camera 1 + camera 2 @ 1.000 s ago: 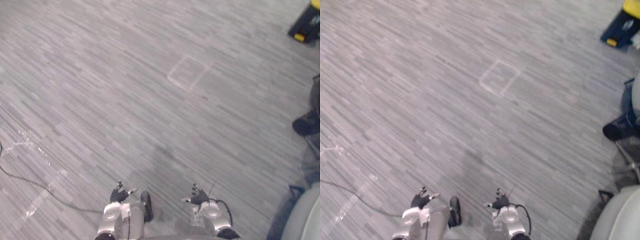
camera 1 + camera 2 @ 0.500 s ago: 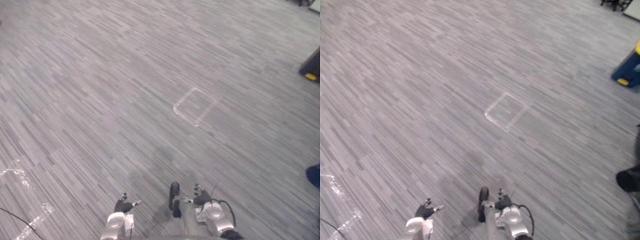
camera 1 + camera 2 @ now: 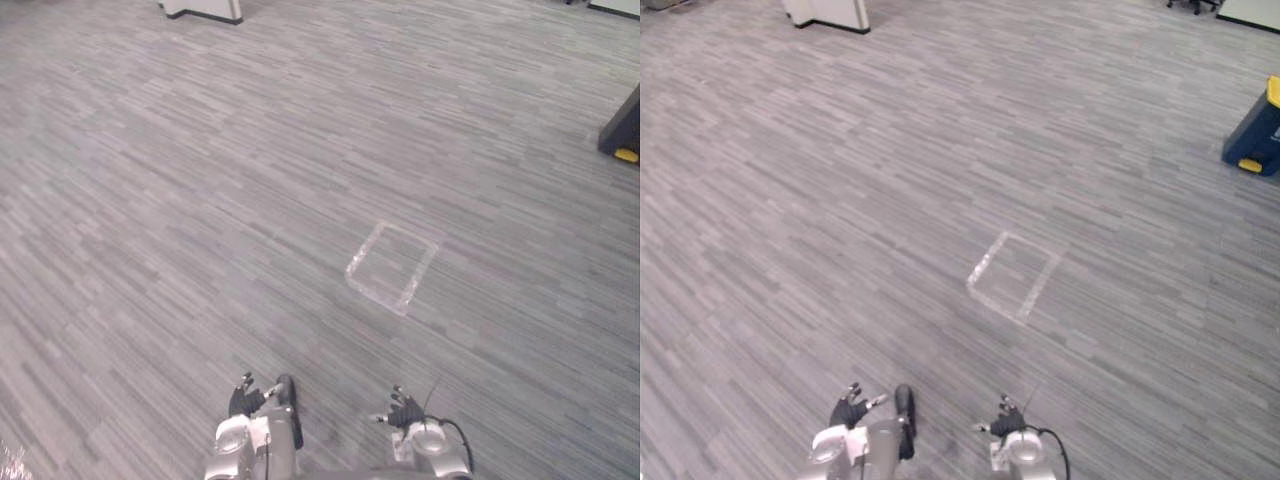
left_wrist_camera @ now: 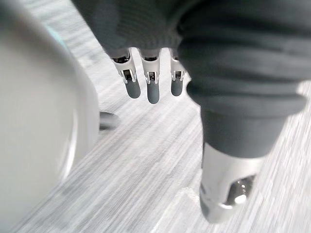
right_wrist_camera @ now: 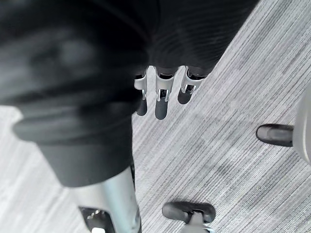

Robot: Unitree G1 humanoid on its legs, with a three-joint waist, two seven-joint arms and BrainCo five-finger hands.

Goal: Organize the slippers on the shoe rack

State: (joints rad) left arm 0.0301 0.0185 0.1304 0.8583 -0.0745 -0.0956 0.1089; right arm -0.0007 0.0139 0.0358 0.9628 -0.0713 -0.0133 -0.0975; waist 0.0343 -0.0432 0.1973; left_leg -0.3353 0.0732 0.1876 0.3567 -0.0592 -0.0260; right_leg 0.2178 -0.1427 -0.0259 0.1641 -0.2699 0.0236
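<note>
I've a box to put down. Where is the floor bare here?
Grey striped carpet lies bare from the pale taped square outline up to the white cabinet base, and leftward. Least room: far right, by the blue-and-yellow object.

A grey, striped carpet floor (image 3: 820, 220) spread across the room. A square outline of pale tape (image 3: 1012, 277) lay on it near the middle. A white furniture base (image 3: 827, 13) stood at the far left, and a dark blue object with yellow parts (image 3: 1255, 135) stood at the right edge.
</note>
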